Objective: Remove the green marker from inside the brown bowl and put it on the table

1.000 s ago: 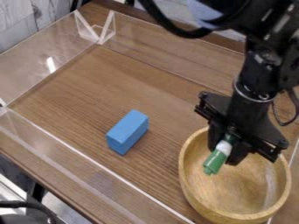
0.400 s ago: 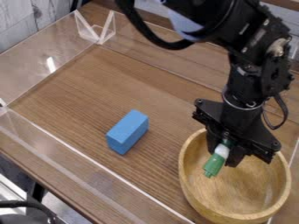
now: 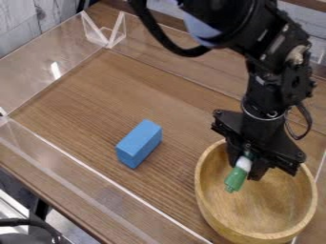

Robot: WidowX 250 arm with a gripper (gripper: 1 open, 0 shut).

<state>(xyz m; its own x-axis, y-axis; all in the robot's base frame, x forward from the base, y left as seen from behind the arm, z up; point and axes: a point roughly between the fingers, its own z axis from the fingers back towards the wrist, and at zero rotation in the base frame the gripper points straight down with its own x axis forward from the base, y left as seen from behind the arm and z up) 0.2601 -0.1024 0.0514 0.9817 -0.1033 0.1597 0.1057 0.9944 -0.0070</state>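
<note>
Black gripper (image 3: 246, 164) pointing straight down at right of frame, just inside the upper left rim of the brown bowl (image 3: 287, 221). Jaws clamped on the green marker (image 3: 237, 177), which hangs nearly upright between them, green end lowest. Marker's lower tip close above the bowl's floor near the left wall; hard to say from this angle whether touching the wood or just clear of it. Bowl sitting at lower right of frame on the table (image 3: 152, 86), its right edge just inside the picture border. Blue block (image 3: 139, 143) lying flat left of centre, well apart from the bowl and the gripper. Clear acrylic walls (image 3: 51, 67) along the left and upper edges of the tabletop. Dark cables (image 3: 192, 43) looping across the top of frame above the arm.
</note>
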